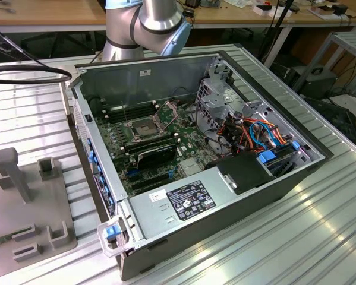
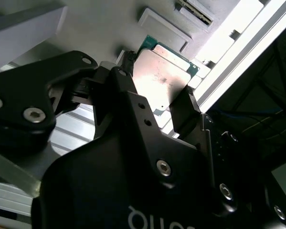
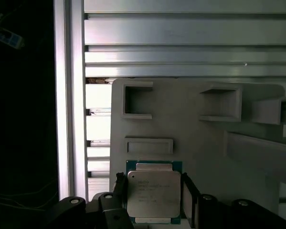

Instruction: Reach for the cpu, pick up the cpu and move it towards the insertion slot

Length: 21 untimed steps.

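Note:
The cpu (image 3: 152, 200) is a thin pale square plate on a green base, seen over the grey fixture plate (image 3: 190, 138). My gripper (image 3: 154, 191) is shut on it, a black finger (image 3: 189, 198) pressed to each of two opposite edges. The second wrist view shows the same grip: cpu (image 2: 162, 78) held by the gripper (image 2: 156, 83). Whether the cpu is lifted off the plate I cannot tell. The insertion slot (image 1: 143, 128), a silver-framed socket with a dark centre and raised flap, lies inside the open computer case, to the exterior view's right of the fixture plate (image 1: 17, 202).
The case's upright walls (image 1: 142, 77) surround the board. Inside stand a black finned block (image 1: 157, 155), a white-labelled grey box (image 1: 189, 202), a drive cage (image 1: 216, 98) and coloured cables (image 1: 255, 133). A post (image 1: 11, 169) rises from the fixture plate. The ribbed metal table (image 1: 296, 237) extends all around.

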Motion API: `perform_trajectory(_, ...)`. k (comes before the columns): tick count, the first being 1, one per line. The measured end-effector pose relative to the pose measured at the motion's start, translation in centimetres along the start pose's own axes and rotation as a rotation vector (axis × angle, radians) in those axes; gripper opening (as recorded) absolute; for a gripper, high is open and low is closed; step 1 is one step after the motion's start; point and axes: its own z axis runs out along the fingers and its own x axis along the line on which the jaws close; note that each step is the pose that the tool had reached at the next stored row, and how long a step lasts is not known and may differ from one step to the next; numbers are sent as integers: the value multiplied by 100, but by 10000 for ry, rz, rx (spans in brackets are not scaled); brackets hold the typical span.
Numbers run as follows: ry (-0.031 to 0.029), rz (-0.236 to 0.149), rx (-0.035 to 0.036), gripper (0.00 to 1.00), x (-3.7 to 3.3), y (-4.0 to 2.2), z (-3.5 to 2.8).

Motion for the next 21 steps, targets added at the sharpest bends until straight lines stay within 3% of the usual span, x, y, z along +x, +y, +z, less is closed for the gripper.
perform_trajectory(5, -1, 0, 0, 55, -1, 0, -52)
perform_trajectory(10, -1, 0, -1, 55, -3, -1, -143)
perform_trajectory(21, -1, 0, 0, 55, -6, -2, -258)
